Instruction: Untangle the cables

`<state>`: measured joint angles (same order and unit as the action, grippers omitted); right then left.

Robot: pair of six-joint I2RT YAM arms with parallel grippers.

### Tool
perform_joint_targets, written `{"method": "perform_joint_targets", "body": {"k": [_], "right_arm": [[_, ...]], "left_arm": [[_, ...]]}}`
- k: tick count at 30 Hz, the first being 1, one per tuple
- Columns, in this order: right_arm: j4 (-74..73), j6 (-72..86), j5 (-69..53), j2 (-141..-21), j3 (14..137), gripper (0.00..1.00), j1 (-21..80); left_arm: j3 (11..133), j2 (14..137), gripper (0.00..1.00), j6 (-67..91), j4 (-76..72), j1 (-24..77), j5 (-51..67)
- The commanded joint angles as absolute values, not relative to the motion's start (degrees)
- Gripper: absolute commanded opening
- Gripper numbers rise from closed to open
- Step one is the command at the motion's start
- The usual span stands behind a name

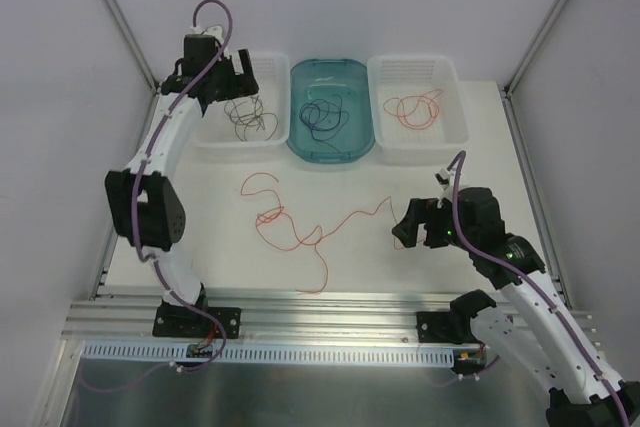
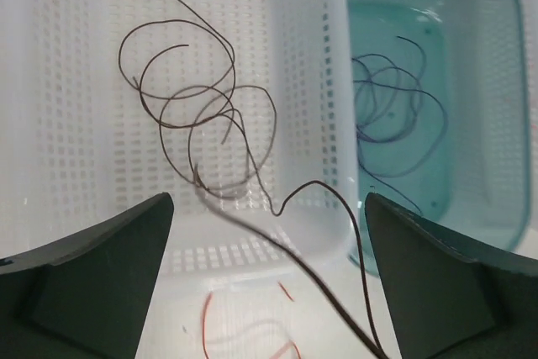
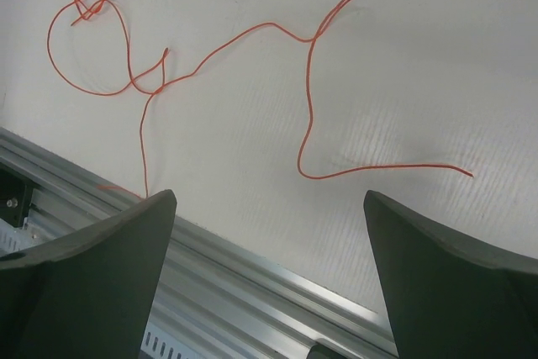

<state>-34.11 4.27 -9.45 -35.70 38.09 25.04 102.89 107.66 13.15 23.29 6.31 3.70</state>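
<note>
Left gripper (image 1: pixel 238 72) hangs over the far-left white perforated plastic basket (image 1: pixel 240 145). Jaws spread wide, pinching nothing. Position reads as a drop-off point. Dark brown curly wires (image 1: pixel 245 115) lie coiled on the basket floor. One strand trails over the near wall toward the wrist camera, so it is not fully inside.

Right gripper (image 1: pixel 415 222) hovers low over the white table (image 1: pixel 200 202), jaws likewise spread and empty. It sits just right of the loose red-orange curly wires (image 1: pixel 300 235), probably lined up to pick at their free end.

Containers along the far edge, left to right:
- White basket: brown wires only.
- Teal translucent plastic tub (image 1: pixel 297 132): black-blue wires (image 1: pixel 322 115).
- Second white perforated basket (image 1: pixel 420 155): sorted red-orange wires (image 1: pixel 412 109).

Sorting appears to be by colour. The crossed strands mid-table are not yet sorted.
</note>
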Motion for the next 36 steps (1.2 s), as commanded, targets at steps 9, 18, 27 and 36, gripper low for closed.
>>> {"method": "perform_joint_targets", "body": {"k": [9,18,27,36], "right_arm": [[-30.06,4.83,-5.55,-51.83,46.40,0.99,38.29],[-23.82,9.14,-0.88,-66.26,50.53,1.00,49.74],[-24.69,9.05,2.98,-68.65,50.45,0.99,52.47],[-27.86,7.56,4.75,-64.52,50.45,0.99,52.47]], "left_arm": [[64.45,68.75,0.99,28.65,21.62,13.52,13.80],[50.35,59.94,0.92,25.49,22.76,16.08,6.69],[67.49,66.71,0.62,24.70,23.29,16.17,4.14],[111.66,87.84,0.51,16.01,36.64,12.40,3.52]]}}
